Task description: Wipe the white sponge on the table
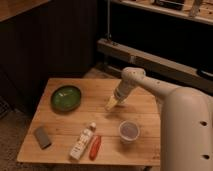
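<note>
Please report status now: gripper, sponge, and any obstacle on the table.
Gripper low over table centre, open and empty. Cup nearest, apart; green bowl further left.

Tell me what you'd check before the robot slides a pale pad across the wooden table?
1. white sponge at the gripper tip: not ok.
2. Sponge pressed flat on the table: not ok.
3. Grip firm: cannot tell.
4. green bowl apart from the gripper, to its left: ok.
5. cup close below the gripper; wiping that way: not ok.
6. white packet and orange stick near the front edge, away from it: ok.
</note>
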Robot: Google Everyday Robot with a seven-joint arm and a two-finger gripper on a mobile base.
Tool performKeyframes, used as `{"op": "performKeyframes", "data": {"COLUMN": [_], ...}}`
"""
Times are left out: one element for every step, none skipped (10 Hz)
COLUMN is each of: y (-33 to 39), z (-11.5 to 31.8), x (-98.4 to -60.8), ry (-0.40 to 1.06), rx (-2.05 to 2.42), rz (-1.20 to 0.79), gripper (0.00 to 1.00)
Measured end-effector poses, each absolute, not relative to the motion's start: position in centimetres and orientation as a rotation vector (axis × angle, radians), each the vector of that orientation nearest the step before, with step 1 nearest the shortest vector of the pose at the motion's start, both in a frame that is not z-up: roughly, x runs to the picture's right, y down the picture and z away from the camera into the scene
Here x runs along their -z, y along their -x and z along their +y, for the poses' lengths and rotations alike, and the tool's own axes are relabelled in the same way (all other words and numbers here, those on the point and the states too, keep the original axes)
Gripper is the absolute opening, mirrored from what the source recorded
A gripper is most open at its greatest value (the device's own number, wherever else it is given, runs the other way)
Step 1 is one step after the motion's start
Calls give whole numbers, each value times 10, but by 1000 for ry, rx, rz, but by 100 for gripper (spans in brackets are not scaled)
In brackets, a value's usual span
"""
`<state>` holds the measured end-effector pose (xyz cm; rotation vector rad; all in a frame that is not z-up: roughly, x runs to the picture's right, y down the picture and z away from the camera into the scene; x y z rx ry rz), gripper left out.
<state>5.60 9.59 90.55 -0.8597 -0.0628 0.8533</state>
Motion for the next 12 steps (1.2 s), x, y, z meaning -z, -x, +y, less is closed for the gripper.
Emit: {"op": "performKeyframes", "data": {"y": [-54,-49,-45,-44,-47,-50,-49,-47,-45,-44,-44,-45], "z": [96,96,96,97,99,103,104,105,106,108,109,112], "x": [-906,-906,-906,-906,-905,-904,-904,-904,-904,-904,-903,-902], "ry": [861,863,866,867,863,864,865,868,868,868,869,870], "rx": [-854,-853,-850,-847,-849,-846,-845,-845,-844,-844,-842,-840], "rz": [-61,-58,-59,-59,-62,-60,-59,-55,-54,-53,-54,-53], "gripper": [83,83,83,83,83,83,83,83,83,83,83,83]}}
